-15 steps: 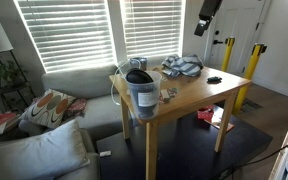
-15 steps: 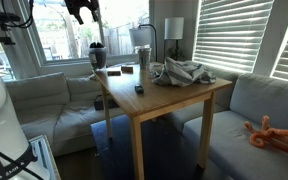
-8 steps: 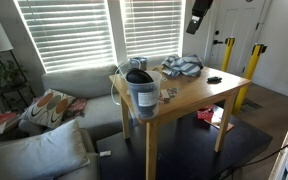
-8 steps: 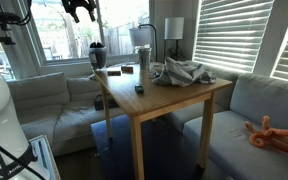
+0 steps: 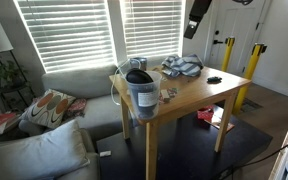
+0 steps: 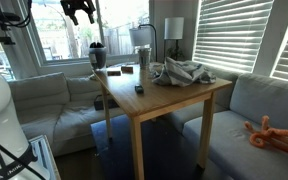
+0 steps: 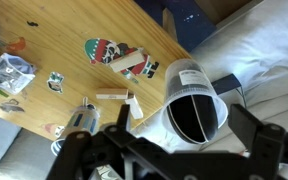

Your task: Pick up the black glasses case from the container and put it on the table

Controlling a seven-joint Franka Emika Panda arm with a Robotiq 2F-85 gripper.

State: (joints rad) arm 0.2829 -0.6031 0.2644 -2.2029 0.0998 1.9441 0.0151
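While the tool [image 5: 194, 20] hangs high over the bench [image 5: 199, 95], nothing is gripped.
Its jaws stand apart in the wrist view, framing the translucent tub [image 7: 184, 85]; the black glasses case [image 7: 194, 118] stands on end inside, its top likely reachable.

- The bench [image 5: 196, 97] is light wood with a square flat top and four slender legs.
- The container [image 5: 141, 96], a pale tub, stands upright near one corner.
- A crumpled grey cloth [image 5: 181, 66] lies on the window side.
- A flat black item [image 5: 214, 79] lies well apart from the tub.
- A patterned flat piece [image 7: 117, 54] lies near the tub.
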